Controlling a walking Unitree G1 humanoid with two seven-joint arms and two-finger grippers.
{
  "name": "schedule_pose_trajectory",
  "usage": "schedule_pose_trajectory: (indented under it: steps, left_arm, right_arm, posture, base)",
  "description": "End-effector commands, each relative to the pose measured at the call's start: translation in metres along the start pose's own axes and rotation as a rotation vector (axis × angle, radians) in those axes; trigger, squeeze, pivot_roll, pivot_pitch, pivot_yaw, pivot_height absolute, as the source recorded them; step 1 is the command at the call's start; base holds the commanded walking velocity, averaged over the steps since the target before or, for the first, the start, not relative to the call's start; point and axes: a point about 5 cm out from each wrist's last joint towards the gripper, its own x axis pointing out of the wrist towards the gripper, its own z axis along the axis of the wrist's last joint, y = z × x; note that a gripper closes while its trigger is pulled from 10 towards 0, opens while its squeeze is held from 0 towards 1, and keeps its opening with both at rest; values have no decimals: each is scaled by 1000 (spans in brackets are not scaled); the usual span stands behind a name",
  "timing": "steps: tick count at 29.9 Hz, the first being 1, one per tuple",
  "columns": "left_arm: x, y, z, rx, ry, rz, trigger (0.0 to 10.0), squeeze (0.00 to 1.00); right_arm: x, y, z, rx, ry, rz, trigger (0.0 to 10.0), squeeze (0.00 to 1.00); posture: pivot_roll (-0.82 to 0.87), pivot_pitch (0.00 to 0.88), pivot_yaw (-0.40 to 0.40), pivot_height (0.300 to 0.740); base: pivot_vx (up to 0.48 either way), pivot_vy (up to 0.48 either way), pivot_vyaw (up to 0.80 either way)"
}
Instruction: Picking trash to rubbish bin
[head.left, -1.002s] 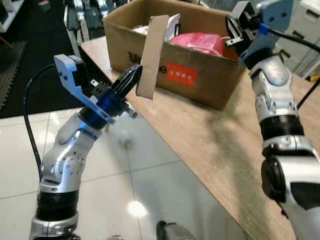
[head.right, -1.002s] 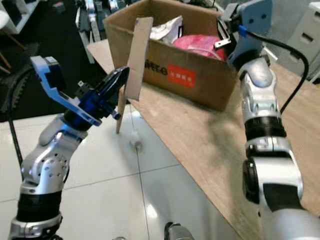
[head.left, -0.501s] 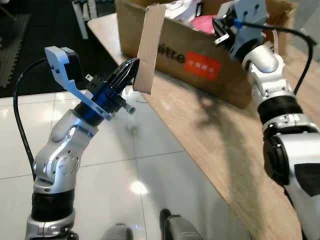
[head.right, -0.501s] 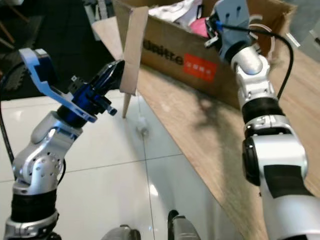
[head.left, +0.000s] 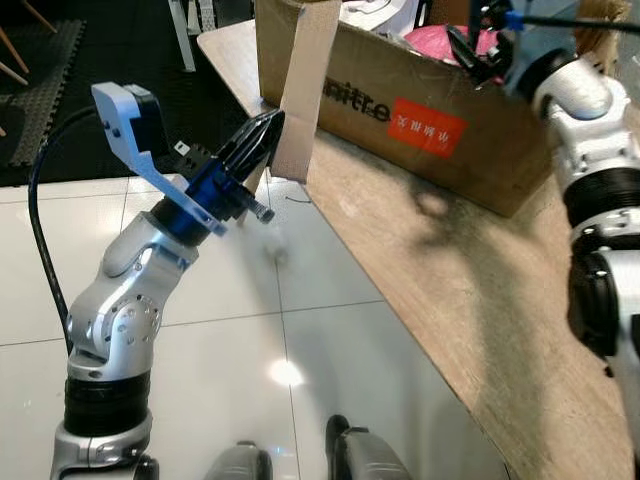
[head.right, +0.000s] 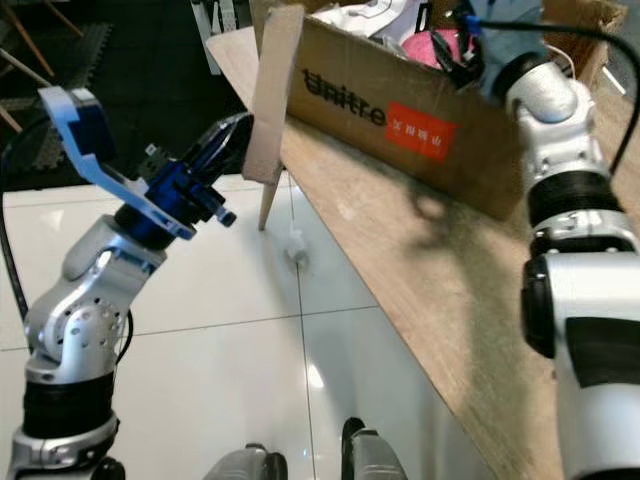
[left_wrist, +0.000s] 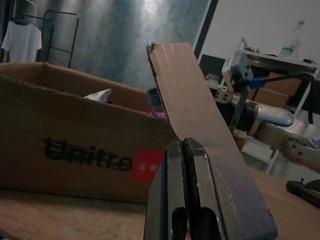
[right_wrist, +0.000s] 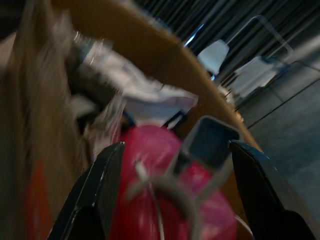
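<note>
Beside the table (head.left: 470, 300) edge, L arm is bent at the elbow and raised, forearm angled up; L gripper (head.left: 266, 133) is pinched on a cardboard strip (head.left: 304, 90), held upright just in front of the box (head.right: 400, 115). R arm is stretched fwd over the box rim, R gripper (right_wrist: 172, 165) spread wide above a pink bag (right_wrist: 165, 200) w/ other trash inside.

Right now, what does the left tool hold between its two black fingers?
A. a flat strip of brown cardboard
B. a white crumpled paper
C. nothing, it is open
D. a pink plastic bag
A: the left tool is shut on the lower end of a flat strip of brown cardboard, which stands upright beside the large brown cardboard box on the wooden table.
</note>
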Motion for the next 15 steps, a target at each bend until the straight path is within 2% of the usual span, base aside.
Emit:
schedule_pose_trajectory:
  steps: [1,3,5,8,12,15]
  left_arm:
    - [2,-1,-1,0,3,-27,10000,0]
    - [2,-1,-1,0,3,-27,10000,0]
    - [4,-1,-1,-1,-8,-35,10000,0]
    - [7,-1,-2,0,-20,-45,10000,0]
    - [9,-1,-1,4,-30,-54,10000,0]
    - [11,-1,0,8,-38,-63,10000,0]
  right_arm:
    - [-6,4,-10,-85,93,152,10000,0]
    - [-6,4,-10,-85,93,152,10000,0]
    - [-16,3,-19,-147,173,269,10000,0]
    - [-22,2,-26,-154,231,339,10000,0]
    - [-29,3,-29,-134,249,423,10000,0]
    - [-34,7,-25,-119,207,531,10000,0]
  posture:
    - [55,225,-2,740]
    - [55,225,-2,740]
    - [34,203,-7,740]
    - [24,185,-12,740]
    - [20,175,-13,740]
    - [18,162,-16,740]
  base:
    - [0,0,0]
    - [0,0,0]
    - [0,0,0]
    - [0,0,0]
    - [0,0,0]
    - [0,0,0]
